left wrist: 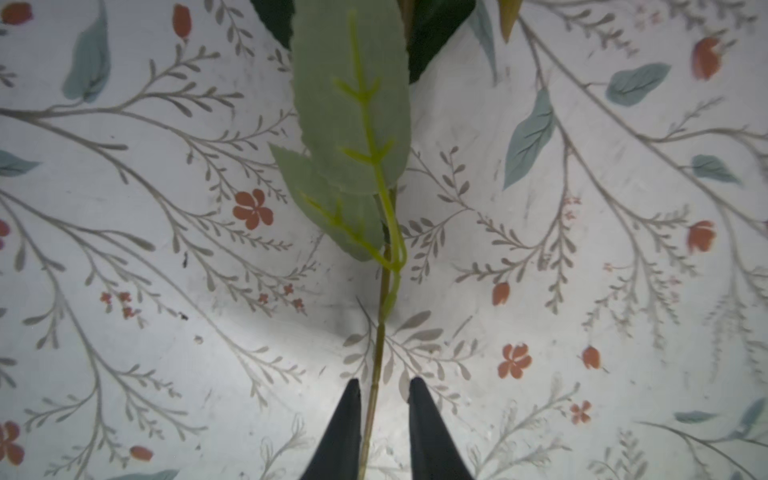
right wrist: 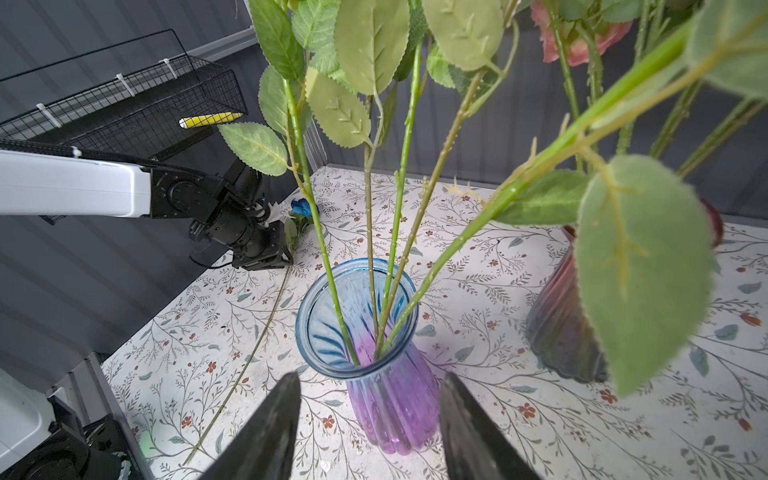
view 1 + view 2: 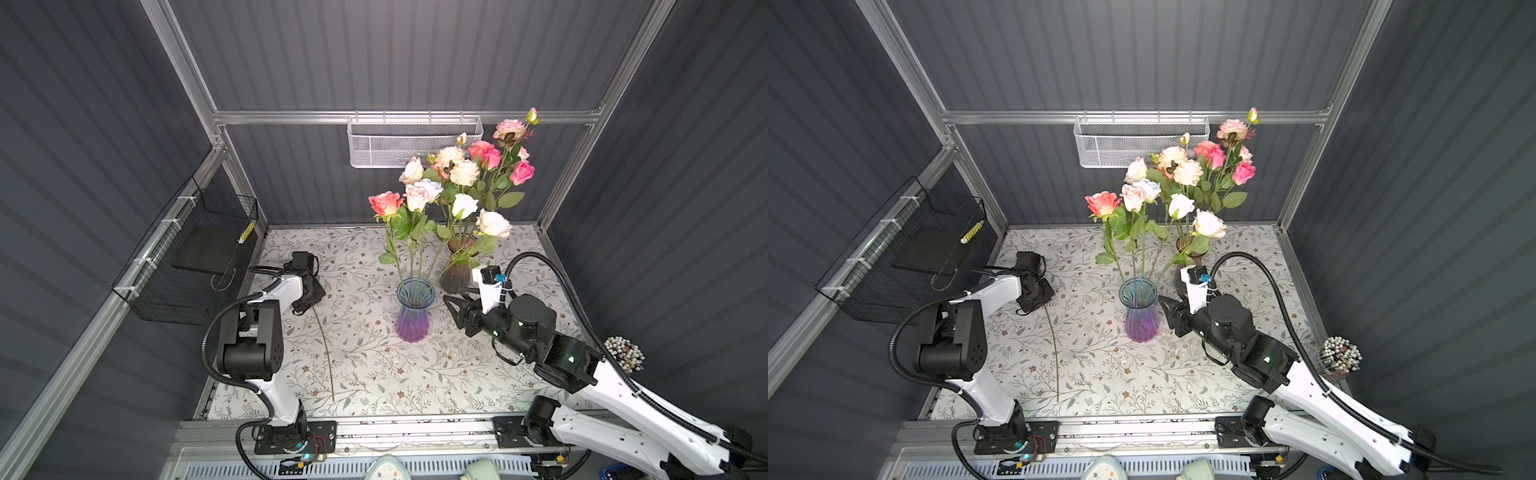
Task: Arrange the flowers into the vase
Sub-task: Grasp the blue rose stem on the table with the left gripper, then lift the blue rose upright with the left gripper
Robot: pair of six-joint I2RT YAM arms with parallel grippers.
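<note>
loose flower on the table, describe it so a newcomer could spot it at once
On the floral table mat, look left of the blue-and-purple vase, by the left hand. The loose flower lies flat there, its thin stem running toward the front edge. The other flowers all stand in vases.

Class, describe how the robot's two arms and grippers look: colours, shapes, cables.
Both arms, left arm and right arm, have glossy white shells with black joint housings. A black corrugated cable hose runs along each. The left gripper and right gripper have matte black, tapering, pointed fingers.
</note>
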